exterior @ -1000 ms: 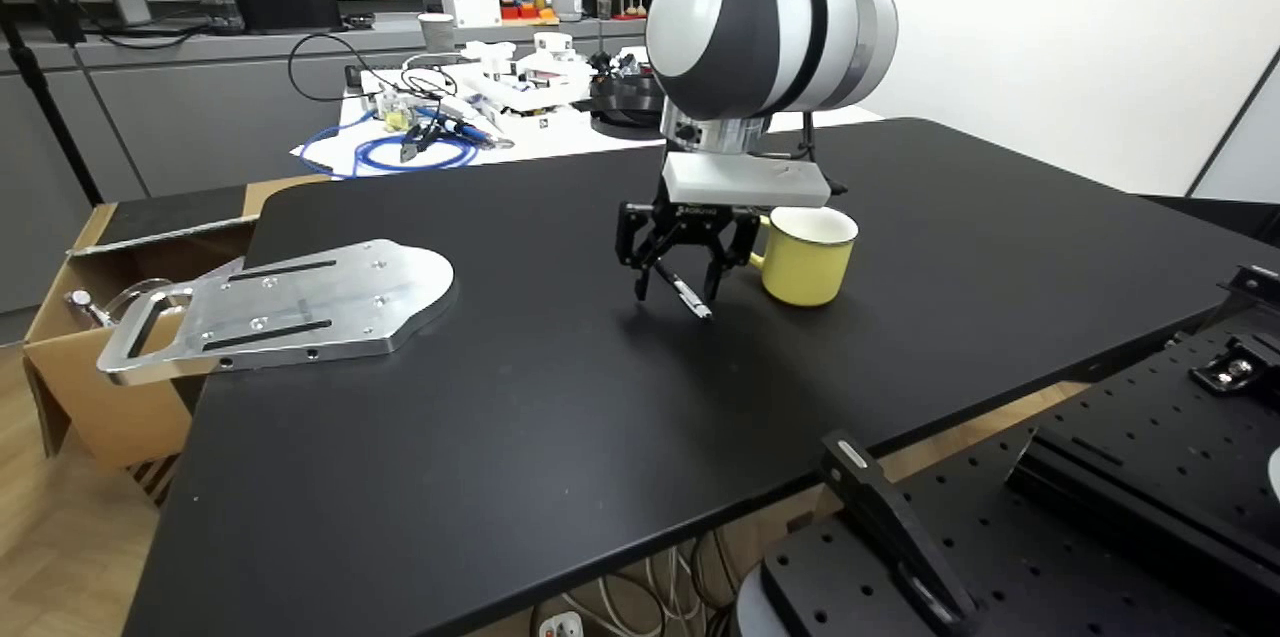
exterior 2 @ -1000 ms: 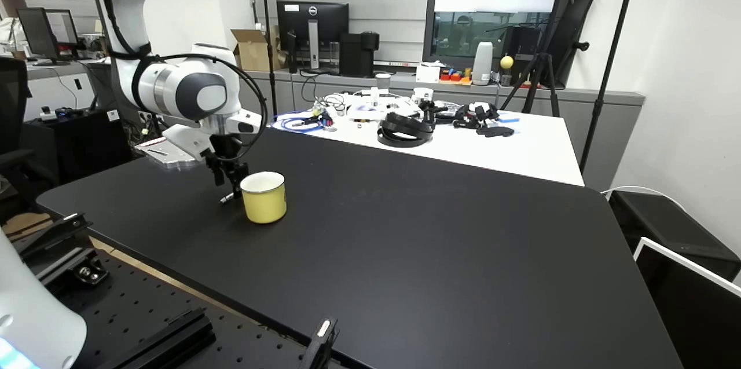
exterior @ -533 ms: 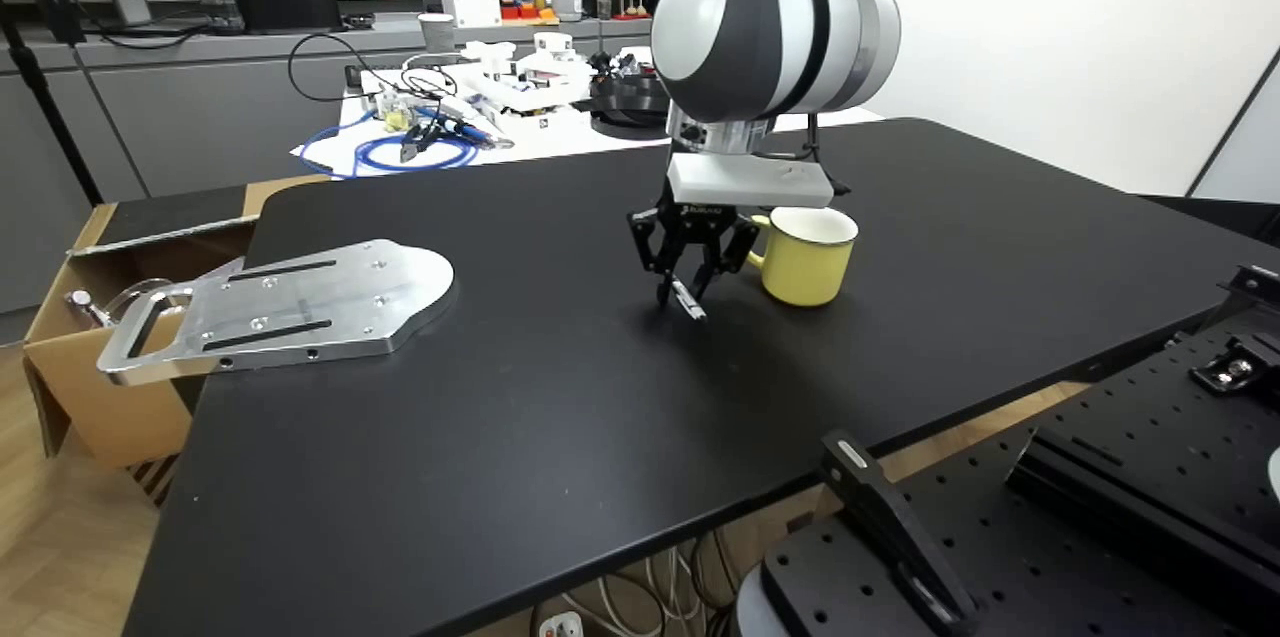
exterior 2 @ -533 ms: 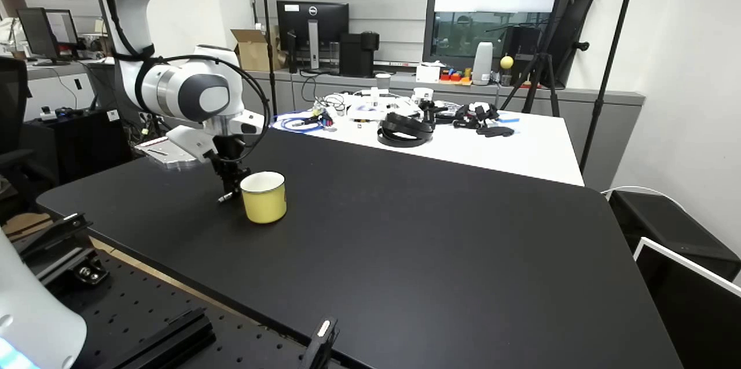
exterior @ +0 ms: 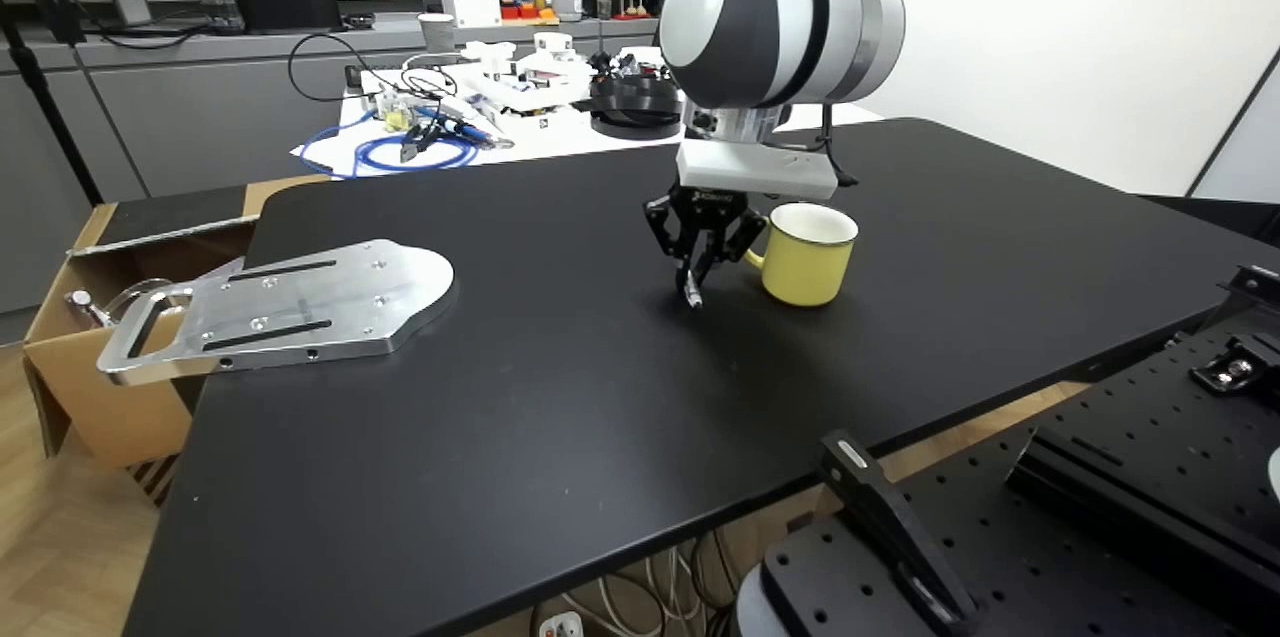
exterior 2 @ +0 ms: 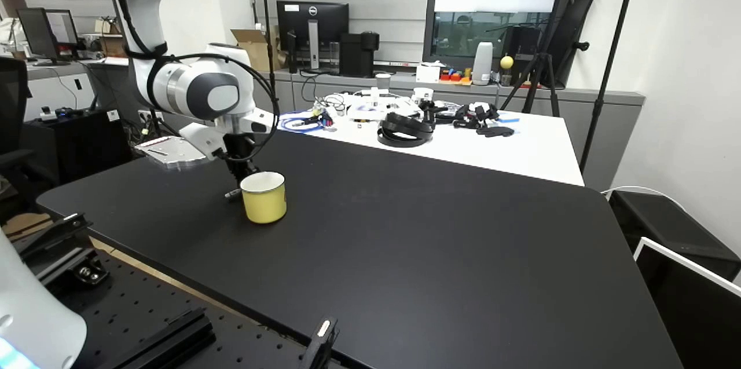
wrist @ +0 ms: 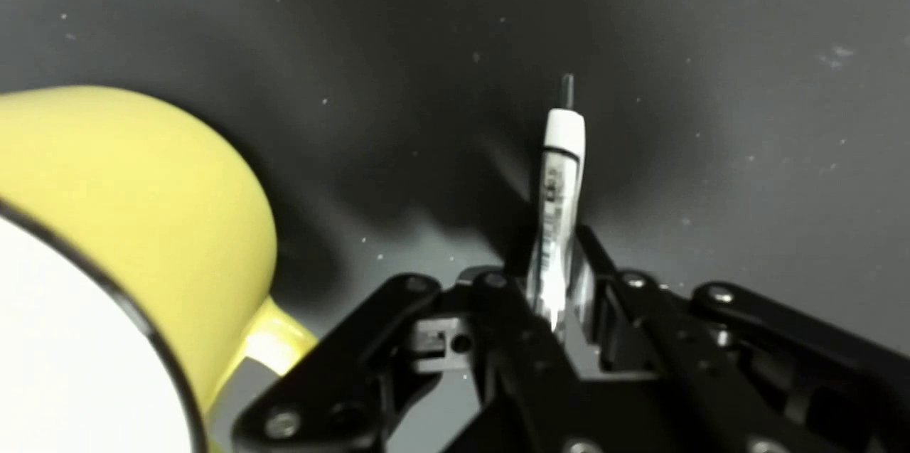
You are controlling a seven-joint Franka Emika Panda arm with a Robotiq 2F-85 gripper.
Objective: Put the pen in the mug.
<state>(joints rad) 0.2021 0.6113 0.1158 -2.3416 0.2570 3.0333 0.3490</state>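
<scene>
My gripper (exterior: 692, 277) is shut on the pen, fingers pointing down over the black table. In the wrist view the pen (wrist: 561, 176) sticks out from between the fingertips, its white end and thin tip facing away from the gripper. The pen's other part is hidden among the fingers. Close to the tabletop, the pen's white end (exterior: 693, 294) slants downward; whether it touches the table I cannot tell. The pale yellow mug (exterior: 805, 262) stands upright right beside the gripper, its handle turned toward the fingers. In another exterior view the mug (exterior 2: 264, 204) partly covers the fingertips.
A silver metal plate (exterior: 300, 302) with a handle slot lies on the table at the side away from the mug. A black perforated board (exterior: 1000, 557) stands beyond the table edge. Cables and parts cover a white table (exterior 2: 498, 154) behind.
The jaws have come together on the pen, which now points more steeply down. The arm has shifted a little toward the mug, bringing the pen along; the mug has stayed put.
</scene>
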